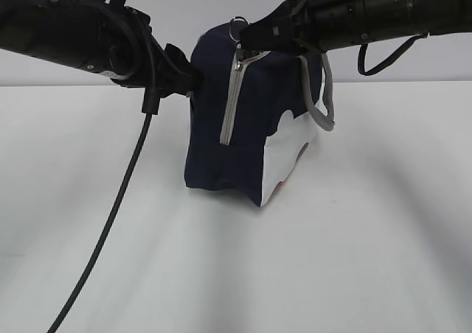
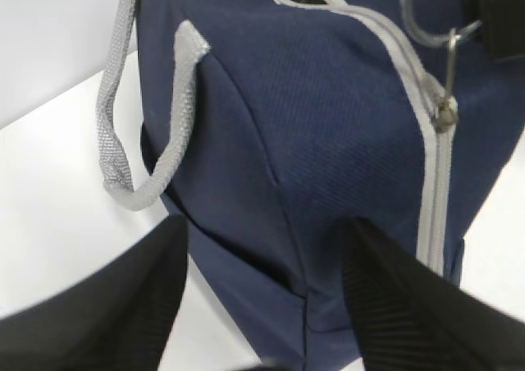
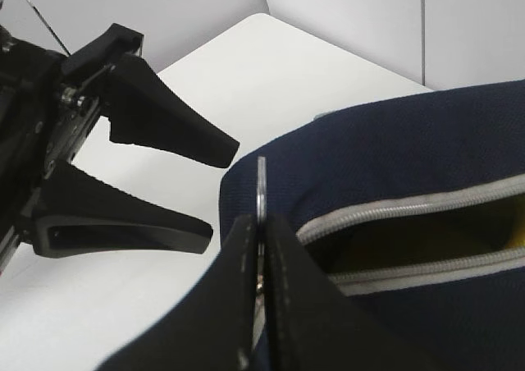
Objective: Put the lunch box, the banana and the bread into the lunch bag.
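Jaws of the right gripper [image 3: 261, 248] are pinching the ring pull [image 3: 261, 192] at the lunch bag's [image 1: 221, 127] top left end. Zipper [image 3: 410, 211] is running right from there, part open, something yellow showing inside. Left gripper [image 2: 262, 281] is spreading wide at the bag's left end, nothing between its fingers.

left end effector [image 2: 262, 301] spread wide by the navy lunch bag's [image 2: 328, 141] corner, grey handle [image 2: 139, 133] beside it.
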Tool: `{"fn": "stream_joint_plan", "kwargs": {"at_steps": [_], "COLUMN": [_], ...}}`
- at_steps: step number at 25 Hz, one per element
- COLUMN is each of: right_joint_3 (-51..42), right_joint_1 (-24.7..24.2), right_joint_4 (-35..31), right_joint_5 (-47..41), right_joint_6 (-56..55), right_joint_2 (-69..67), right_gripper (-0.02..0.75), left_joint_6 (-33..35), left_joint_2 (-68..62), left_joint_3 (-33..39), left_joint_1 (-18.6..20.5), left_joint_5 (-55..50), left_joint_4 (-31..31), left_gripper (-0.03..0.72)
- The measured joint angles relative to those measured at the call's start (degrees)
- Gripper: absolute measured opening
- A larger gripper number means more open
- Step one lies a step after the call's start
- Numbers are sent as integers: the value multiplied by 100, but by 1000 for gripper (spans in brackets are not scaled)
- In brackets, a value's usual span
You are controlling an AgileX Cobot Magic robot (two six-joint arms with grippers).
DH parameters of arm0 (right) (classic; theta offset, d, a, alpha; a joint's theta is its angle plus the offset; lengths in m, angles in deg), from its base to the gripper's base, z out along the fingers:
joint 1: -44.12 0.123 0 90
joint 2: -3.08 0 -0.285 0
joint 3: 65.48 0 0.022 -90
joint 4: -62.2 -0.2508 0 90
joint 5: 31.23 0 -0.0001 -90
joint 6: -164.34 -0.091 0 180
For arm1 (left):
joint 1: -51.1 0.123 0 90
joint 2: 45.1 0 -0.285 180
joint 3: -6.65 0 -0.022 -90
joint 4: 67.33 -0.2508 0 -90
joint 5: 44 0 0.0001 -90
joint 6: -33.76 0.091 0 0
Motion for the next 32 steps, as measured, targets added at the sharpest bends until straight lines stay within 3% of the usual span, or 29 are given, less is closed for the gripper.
{"fn": "stream_joint_plan", "kwargs": {"at_steps": [5, 13, 17, 22, 24, 32], "right_joint_3": [0, 0, 0, 0, 0, 0], "right_joint_1": [0, 0, 0, 0, 0, 0], "right_joint_4": [28, 42, 42, 42, 42, 68], "right_joint_5": [0, -4, -27, -60, -68, -122], "right_joint_6": [0, 0, 0, 0, 0, 0], "right_joint_2": [0, 0, 0, 0, 0, 0], "right_gripper": [0, 0, 0, 0, 0, 0], "left_joint_6": [262, 1281, 1574, 2665, 2962, 3258], "left_joint_2": [-37, -95, -143, -277, -364, -630], "left_joint_3": [0, 0, 0, 7, 7, 7], "left_joint_1": [5, 54, 282, 625, 640, 678], "left_joint_5": [37, -232, -306, -924, -1065, -1488], "left_joint_4": [159, 1054, 1473, 2885, 3190, 3438], "left_gripper": [424, 424, 424, 392, 388, 374]}}
